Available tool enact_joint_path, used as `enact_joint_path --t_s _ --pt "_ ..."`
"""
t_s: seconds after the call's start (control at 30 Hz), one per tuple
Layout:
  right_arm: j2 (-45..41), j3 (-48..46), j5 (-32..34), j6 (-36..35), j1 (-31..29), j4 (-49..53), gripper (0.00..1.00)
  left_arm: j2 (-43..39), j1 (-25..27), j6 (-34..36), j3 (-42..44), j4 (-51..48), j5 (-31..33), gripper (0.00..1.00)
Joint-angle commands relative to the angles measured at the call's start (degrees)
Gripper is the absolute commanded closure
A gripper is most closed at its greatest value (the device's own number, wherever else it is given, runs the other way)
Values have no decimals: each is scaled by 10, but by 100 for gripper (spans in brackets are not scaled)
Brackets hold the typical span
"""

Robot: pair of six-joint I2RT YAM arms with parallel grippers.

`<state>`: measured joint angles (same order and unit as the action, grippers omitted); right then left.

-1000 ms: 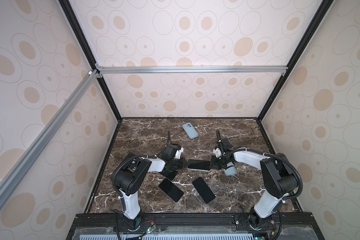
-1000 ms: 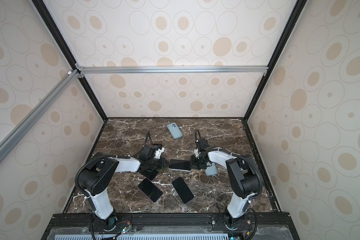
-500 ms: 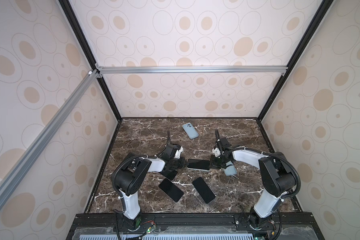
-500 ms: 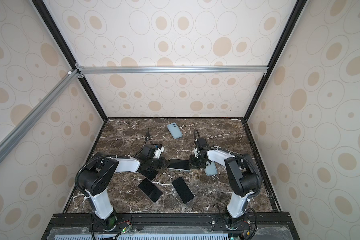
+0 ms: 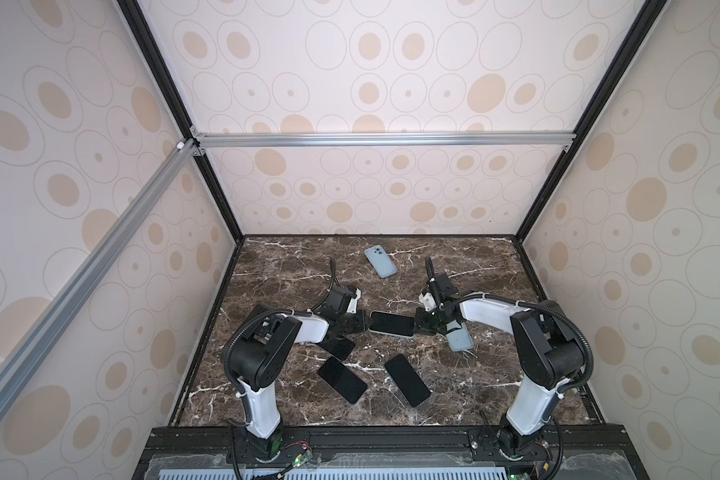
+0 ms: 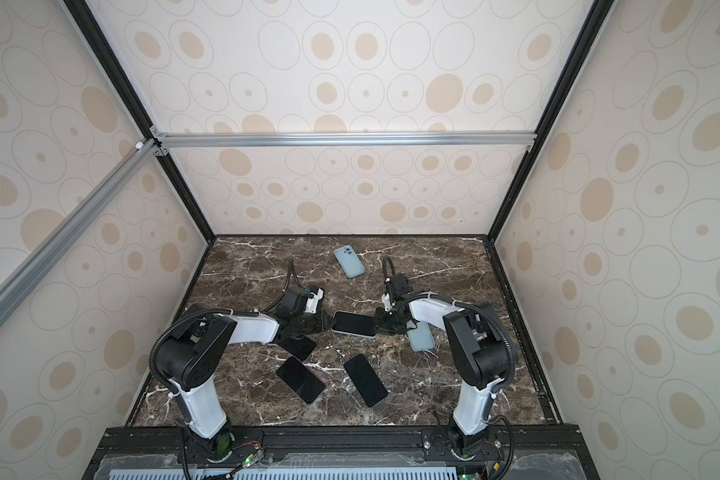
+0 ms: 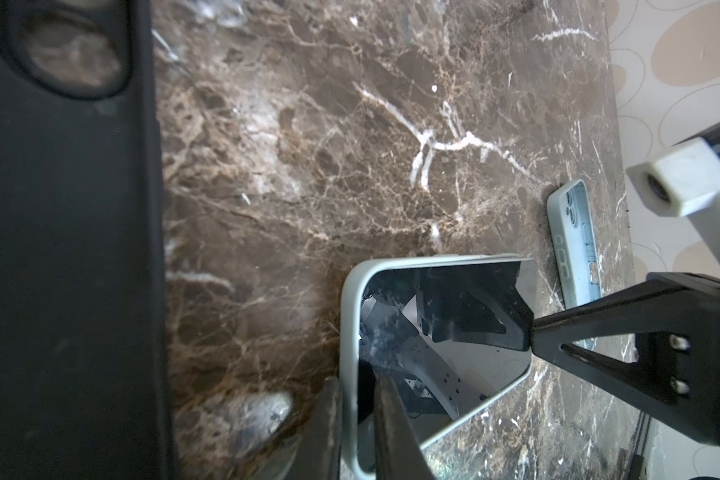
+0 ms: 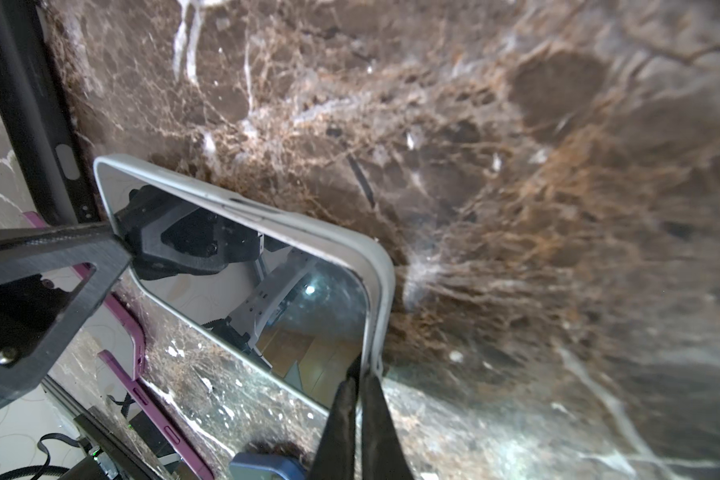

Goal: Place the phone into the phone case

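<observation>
Hardly a twitch: left gripper (image 7: 356, 386) stays pinching the pale phone case (image 7: 350, 316) rim, right gripper (image 8: 358, 374) nips the far corner (creeping inward), phone (image 5: 391, 324) looks nearly seated.

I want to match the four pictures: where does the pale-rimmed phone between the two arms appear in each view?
In a top view: phone mid-table, between left tool and right tool.
In a top view: phone, same spot.
Left wrist view: phone close up, rim in the left tool.
Right wrist view: phone close up, corner in the right tool.
Shared landmark: the brown marble table.
</observation>
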<state>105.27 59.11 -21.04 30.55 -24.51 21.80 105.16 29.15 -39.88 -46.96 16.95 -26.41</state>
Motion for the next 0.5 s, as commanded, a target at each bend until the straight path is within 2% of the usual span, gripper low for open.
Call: enact_joint_path --t_s 0.0,0.33,0.47 --pt "178 -80 83 -11 -75 -22 93 25 47 -9 4 -12 -104 84" --pt "42 -66 90 -15 -75 46 92 -1 47 -18 15 13 -107 83" --pt "-24 -65 78 -12 -76 70 92 -7 45 3 -1 -17 -93 82"
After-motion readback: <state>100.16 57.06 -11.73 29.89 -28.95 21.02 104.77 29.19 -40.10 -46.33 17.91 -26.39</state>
